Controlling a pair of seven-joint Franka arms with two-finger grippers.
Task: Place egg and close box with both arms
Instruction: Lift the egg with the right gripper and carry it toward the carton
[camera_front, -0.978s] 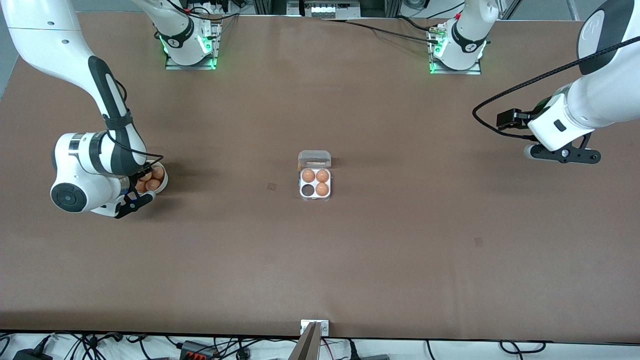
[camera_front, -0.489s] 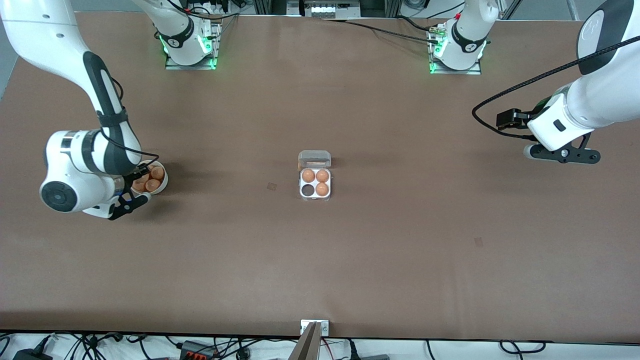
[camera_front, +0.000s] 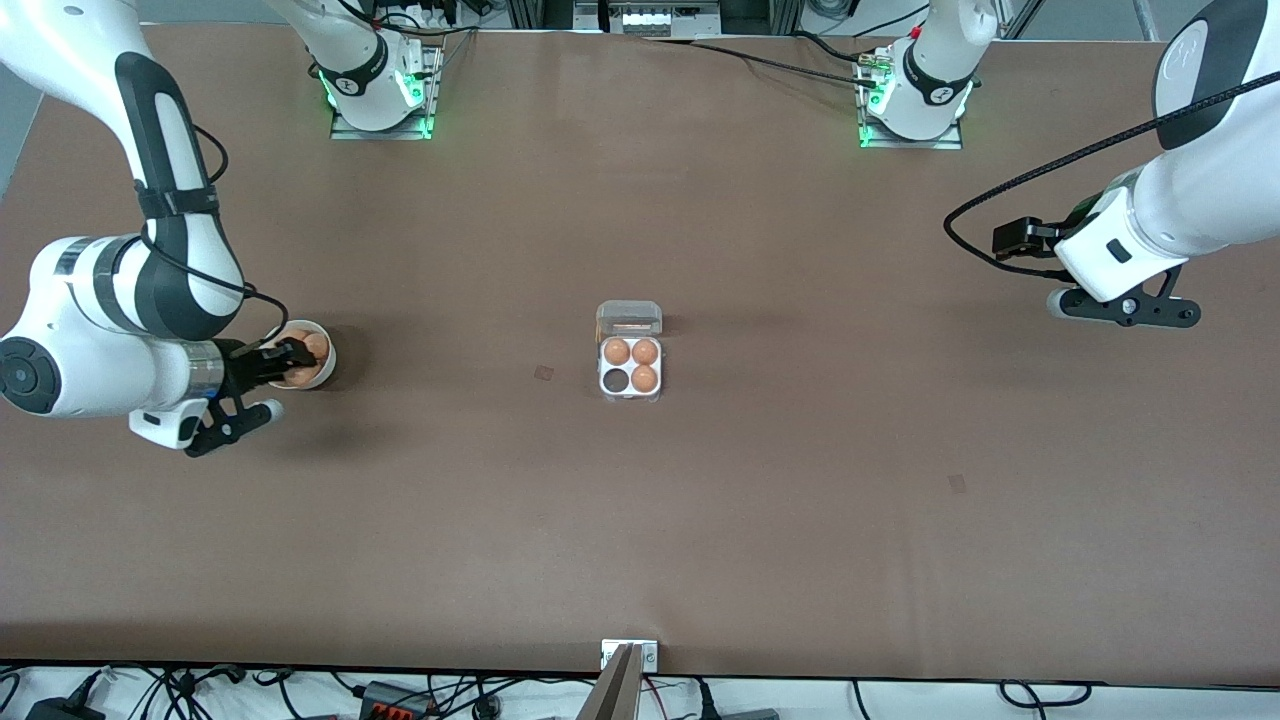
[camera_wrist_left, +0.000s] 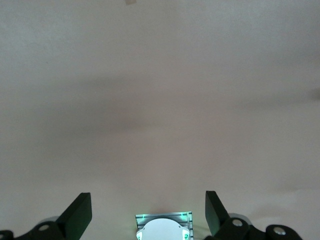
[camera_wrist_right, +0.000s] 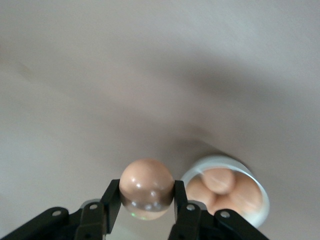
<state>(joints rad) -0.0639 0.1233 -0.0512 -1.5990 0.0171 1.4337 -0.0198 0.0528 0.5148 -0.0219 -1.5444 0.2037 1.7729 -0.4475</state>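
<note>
My right gripper (camera_wrist_right: 146, 200) is shut on an orange-brown egg (camera_wrist_right: 146, 187), which shows whole between the two fingers. In the front view the right gripper (camera_front: 288, 362) hangs over the rim of a white bowl (camera_front: 329, 366) at the right arm's end of the table. The box (camera_front: 631, 392) lies mid-table with its clear lid (camera_front: 629, 318) swung open. It holds three eggs (camera_front: 644, 352), and one well (camera_front: 613, 380) is dark and empty. My left gripper (camera_front: 1125, 306) waits open above bare table at the left arm's end, and the left gripper (camera_wrist_left: 147, 207) has nothing between its fingers.
The bowl (camera_wrist_right: 220, 161) holds several more eggs (camera_wrist_right: 222, 181). Both arm bases (camera_front: 380, 90) stand along the table edge farthest from the front camera. A small metal bracket (camera_front: 629, 655) sits at the edge nearest it. Brown tabletop lies between bowl and box.
The right arm has swung out toward its end of the table, and its gripper has come up off the bowl with an egg. The left arm has not moved.
</note>
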